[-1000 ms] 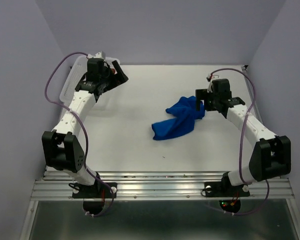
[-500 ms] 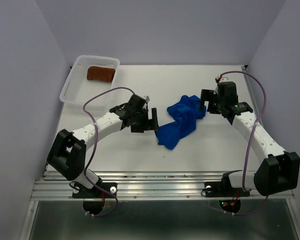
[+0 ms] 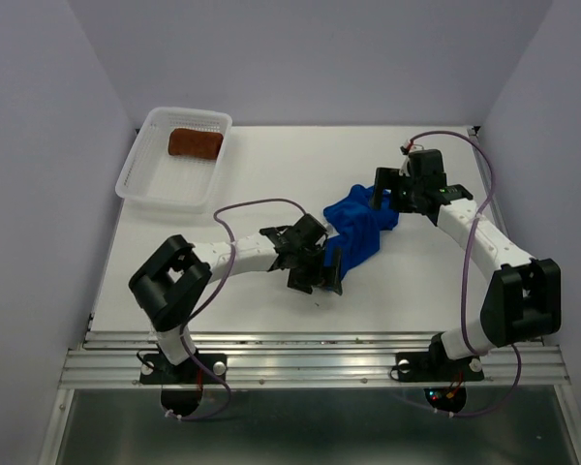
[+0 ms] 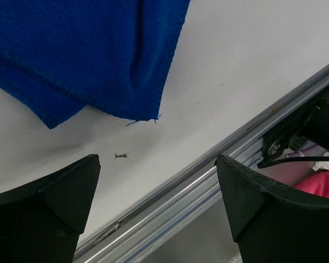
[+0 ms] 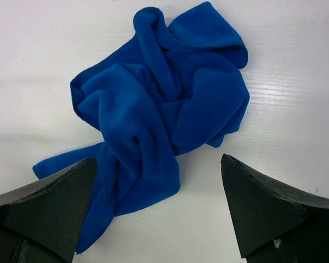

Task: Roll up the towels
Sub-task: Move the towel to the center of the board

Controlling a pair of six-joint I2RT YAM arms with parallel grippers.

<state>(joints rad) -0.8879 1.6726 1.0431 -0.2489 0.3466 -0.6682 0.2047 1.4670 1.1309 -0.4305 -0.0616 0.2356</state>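
Top view: we list the rust-brown towel (image 3: pixel 195 143) compact, seemingly rolled, in the basket (image 3: pixel 145 179) at ten o'clock. The blue towel (image 3: pixel 360 231) lies crumpled near table centre and, in our judgement, is yet to be rolled. Left wrist: the left gripper (image 3: pixel 315 274) is spread and empty, with a towel corner at eleven o'clock. Right wrist: the right gripper (image 3: pixel 387 189) gapes above the heap, gripping nothing, and we read no writing anywhere.

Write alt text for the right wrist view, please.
A crumpled royal blue cloth towel lies bunched in twisted folds on the white table. The right gripper is open over it, its two black fingers filling the picture's lower corners.
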